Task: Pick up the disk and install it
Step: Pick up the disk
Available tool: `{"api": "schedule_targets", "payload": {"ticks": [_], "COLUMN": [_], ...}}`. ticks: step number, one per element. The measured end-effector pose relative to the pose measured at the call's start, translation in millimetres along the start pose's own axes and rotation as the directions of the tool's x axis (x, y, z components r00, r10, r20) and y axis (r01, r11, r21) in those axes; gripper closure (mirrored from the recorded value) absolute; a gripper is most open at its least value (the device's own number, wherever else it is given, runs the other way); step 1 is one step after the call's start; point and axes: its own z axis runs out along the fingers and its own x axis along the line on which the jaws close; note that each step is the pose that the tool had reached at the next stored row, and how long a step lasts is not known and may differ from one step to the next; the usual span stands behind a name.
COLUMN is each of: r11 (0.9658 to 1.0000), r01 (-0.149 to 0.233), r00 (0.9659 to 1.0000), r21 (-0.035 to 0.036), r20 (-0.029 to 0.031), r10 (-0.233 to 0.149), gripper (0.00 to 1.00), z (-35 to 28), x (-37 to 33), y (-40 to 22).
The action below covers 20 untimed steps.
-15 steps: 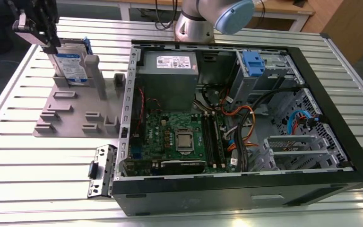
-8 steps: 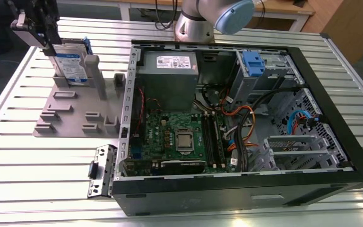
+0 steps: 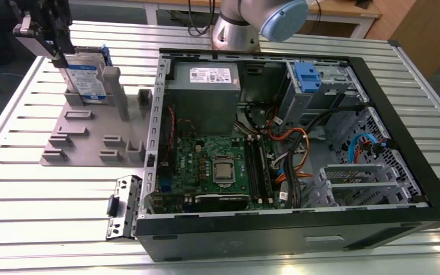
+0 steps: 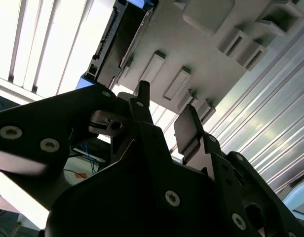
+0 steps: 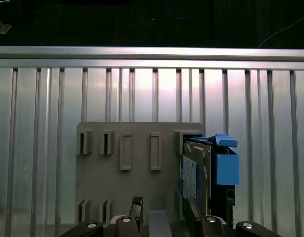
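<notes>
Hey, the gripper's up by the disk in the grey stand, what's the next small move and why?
Probably a small sideways shift to centre the open gripper on the disk. In the first wrist view the finger gap faces the bare grey stand beside the disk, which stands upright in its slot, ungripped.

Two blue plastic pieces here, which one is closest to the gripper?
The blue rails on the disk, standing upright in the grey holder outside the computer case, right by the gripper. The other blue bracket sits inside the case.
</notes>
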Motion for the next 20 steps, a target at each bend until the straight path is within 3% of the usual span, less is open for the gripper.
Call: {"api": "schedule_targets", "payload": {"ticks": [20], "r11": [1.0], "r01": [0.0], "r00": [1.0], "r21": [0.0], "r20": [-0.0001], "r10": [0.0], "gripper": [0.53], "z": [1.6], "x": [-11.2], "y": [0.8]}}
